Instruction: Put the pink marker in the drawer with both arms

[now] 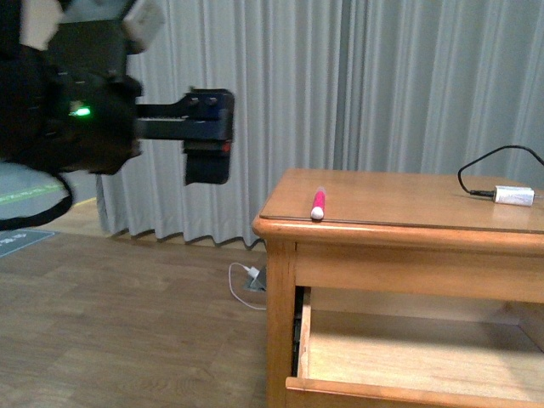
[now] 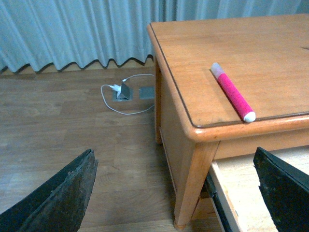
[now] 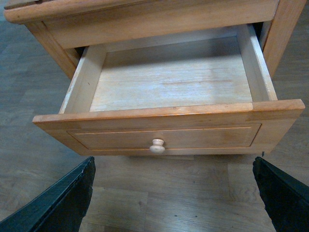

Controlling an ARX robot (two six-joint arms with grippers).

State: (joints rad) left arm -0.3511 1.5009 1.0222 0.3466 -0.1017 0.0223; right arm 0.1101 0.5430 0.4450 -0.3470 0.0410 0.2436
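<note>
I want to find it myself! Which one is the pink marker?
Find the wooden cabinet with the open drawer. On its top, near the front left corner, lies the pink marker. It is a thin pink stick with a white tip, unlike the boxy white adapter with a black cable.

the left arm [image 1: 76, 102] is hanging raised at the upper left of the front view, a green light [image 1: 81, 110] glowing on its wrist. the left gripper [image 1: 210, 138] is reaching out level toward the right, its fingers [image 2: 67, 193] standing wide apart. the right gripper [image 3: 174, 162] is facing downward, its fingers [image 3: 285, 193] likewise standing wide apart.
</note>
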